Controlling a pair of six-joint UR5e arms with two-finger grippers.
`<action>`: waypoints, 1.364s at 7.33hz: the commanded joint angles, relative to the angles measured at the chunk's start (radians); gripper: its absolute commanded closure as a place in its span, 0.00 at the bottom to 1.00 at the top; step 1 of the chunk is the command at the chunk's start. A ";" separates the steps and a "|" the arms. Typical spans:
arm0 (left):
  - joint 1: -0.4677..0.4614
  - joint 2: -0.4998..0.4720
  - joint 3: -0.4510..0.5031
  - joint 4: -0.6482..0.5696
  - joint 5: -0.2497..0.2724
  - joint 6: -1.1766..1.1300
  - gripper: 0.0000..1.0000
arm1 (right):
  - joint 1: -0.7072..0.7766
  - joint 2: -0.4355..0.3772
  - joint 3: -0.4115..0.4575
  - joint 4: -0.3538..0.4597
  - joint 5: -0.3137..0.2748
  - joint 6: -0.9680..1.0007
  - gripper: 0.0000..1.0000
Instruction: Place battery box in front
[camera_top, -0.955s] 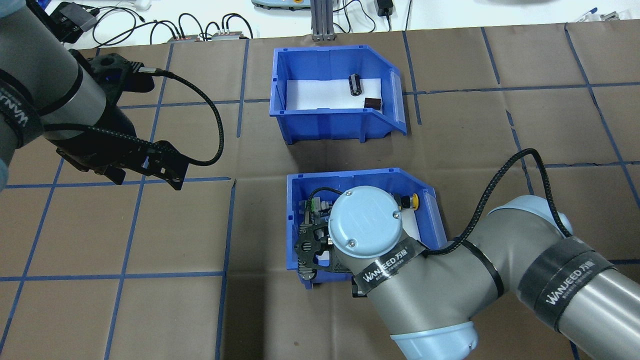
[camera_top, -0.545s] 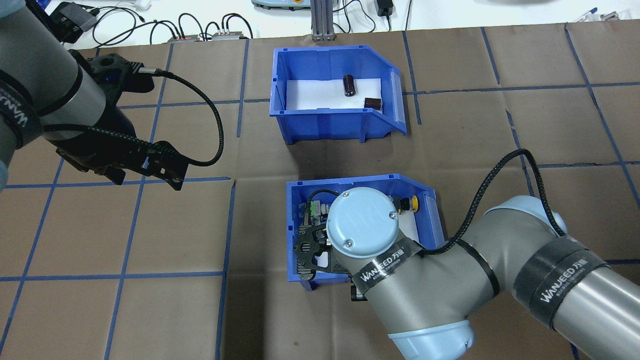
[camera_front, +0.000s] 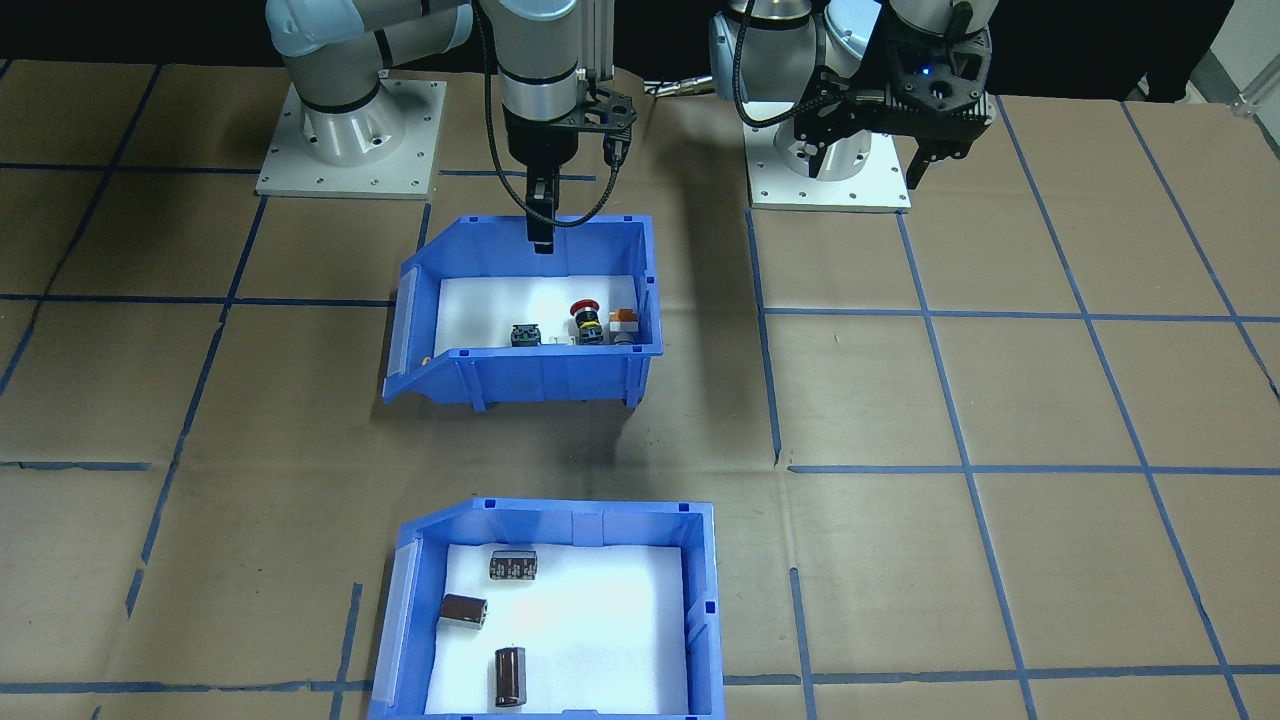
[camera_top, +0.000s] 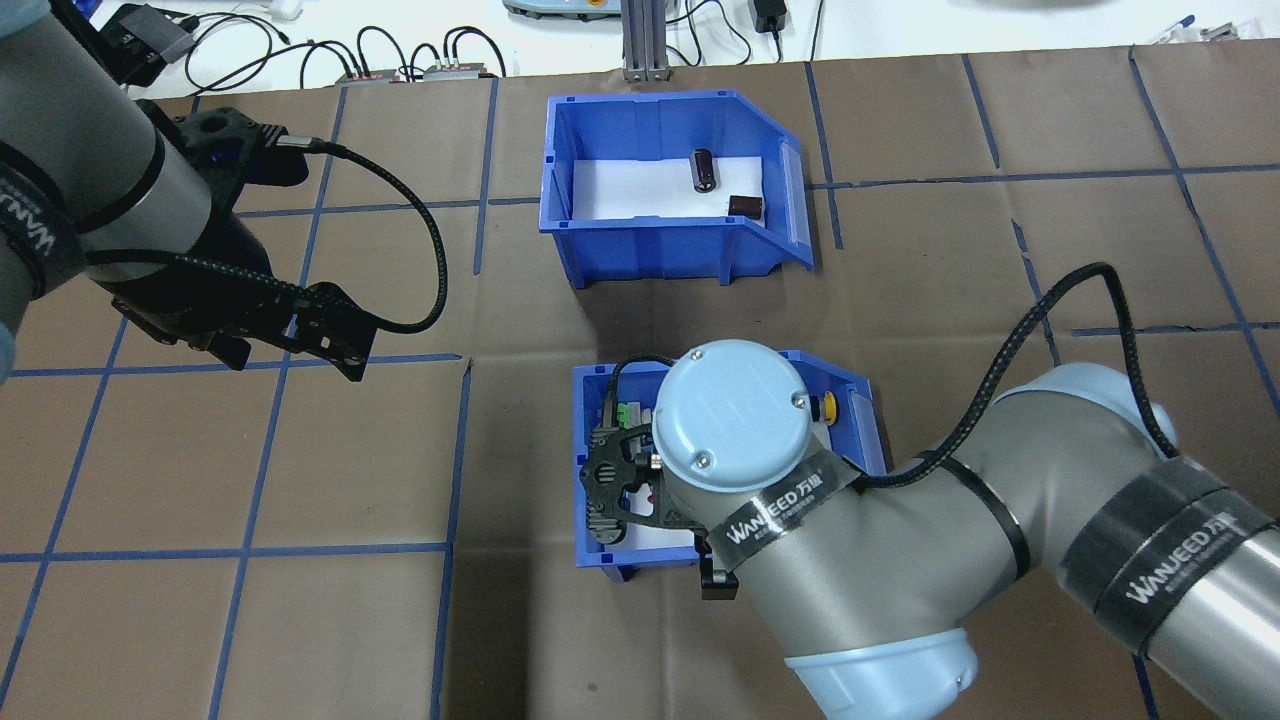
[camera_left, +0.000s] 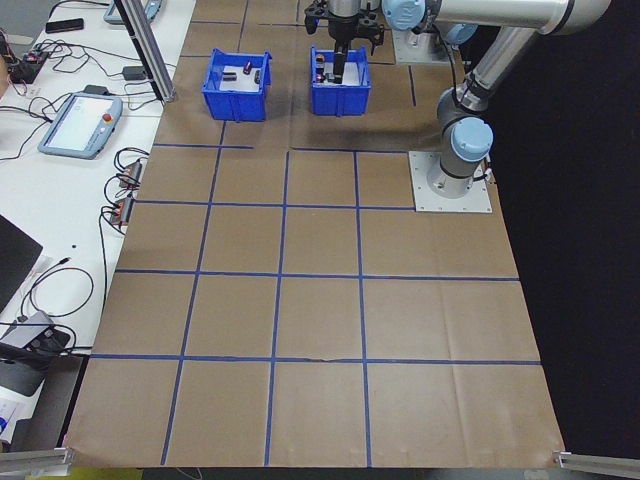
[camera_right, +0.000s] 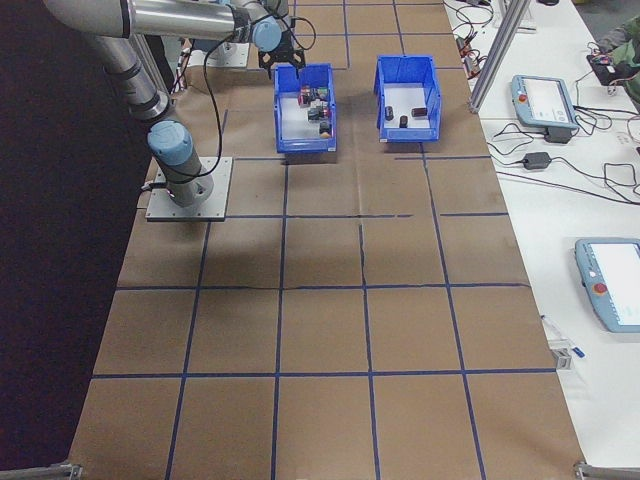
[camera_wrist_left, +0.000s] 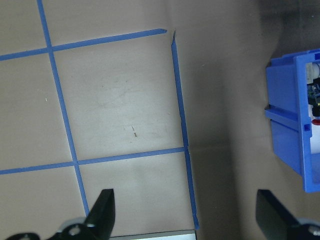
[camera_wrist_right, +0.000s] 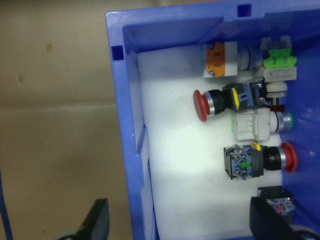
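Two blue bins sit in line: the battery box (camera_top: 668, 190) lies farther out, the push-button bin (camera_front: 530, 310) nearer the robot. Spread wide, the right gripper (camera_wrist_right: 182, 225) straddles that bin's rear wall, now rising. Empty, the left gripper (camera_wrist_left: 185, 215) hangs open aside.

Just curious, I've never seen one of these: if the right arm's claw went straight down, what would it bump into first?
Probably the side wall of the blue bin of push-buttons: the right claw is open and straddles that wall, one finger outside, one over the white liner. Exact height is unclear.
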 joint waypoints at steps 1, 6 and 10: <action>0.000 0.002 0.001 0.000 0.000 0.001 0.00 | -0.085 0.001 -0.145 0.141 0.003 0.045 0.00; 0.000 -0.001 -0.001 0.002 0.000 0.001 0.00 | -0.441 0.009 -0.210 0.141 0.041 0.507 0.00; 0.000 0.000 0.001 0.003 0.000 0.004 0.00 | -0.502 0.074 -0.389 0.212 0.023 1.017 0.00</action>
